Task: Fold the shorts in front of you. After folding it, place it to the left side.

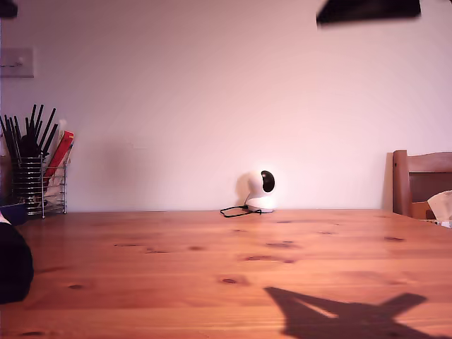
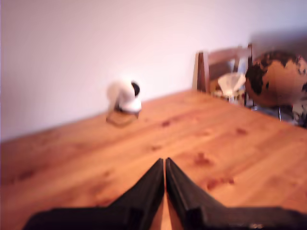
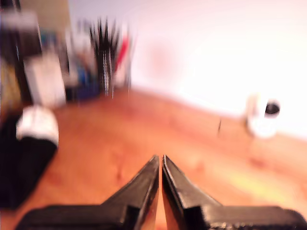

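You'll find the shorts (image 1: 13, 263) lying on the table (image 1: 212, 247) at the exterior view's left edge, near a wire rack (image 1: 42, 187) of utensils. Farther right, a small white camera (image 1: 261, 191) stands by the wall, then a chair (image 1: 422, 180). My first gripper (image 2: 164, 162) and my second gripper (image 3: 159, 158) hang over bare wood, fingers pressed together, holding nothing.

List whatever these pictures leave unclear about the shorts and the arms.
1. The shorts: cut off by the exterior view's left edge, so their fold cannot be judged.
2. Second wrist view: blur smears the shorts and their white patch.
3. A dark piece at the exterior view's top edge: cut off, probably an arm, but which one is unclear.
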Controlling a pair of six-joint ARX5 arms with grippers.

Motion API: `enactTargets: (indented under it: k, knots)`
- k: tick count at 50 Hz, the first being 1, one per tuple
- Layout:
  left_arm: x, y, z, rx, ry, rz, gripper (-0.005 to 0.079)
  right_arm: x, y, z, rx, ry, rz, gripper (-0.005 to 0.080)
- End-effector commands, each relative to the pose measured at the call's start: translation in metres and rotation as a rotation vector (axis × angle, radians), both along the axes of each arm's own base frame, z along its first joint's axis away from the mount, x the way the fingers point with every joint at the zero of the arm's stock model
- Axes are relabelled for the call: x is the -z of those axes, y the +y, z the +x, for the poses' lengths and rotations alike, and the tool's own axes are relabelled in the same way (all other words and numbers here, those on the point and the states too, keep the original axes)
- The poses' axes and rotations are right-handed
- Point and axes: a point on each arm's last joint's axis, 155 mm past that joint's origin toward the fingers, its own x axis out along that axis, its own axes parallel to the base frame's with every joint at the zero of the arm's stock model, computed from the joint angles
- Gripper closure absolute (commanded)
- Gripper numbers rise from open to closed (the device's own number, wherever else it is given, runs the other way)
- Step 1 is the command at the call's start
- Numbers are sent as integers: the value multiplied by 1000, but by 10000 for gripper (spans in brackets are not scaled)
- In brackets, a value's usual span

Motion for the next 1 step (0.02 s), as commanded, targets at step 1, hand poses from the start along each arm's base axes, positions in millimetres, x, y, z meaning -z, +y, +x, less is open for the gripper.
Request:
enactTargets:
  k: [1]
  knots:
    - [12,-1,1,1,32,4,761,11,-1,-1,2,33,-22,763]
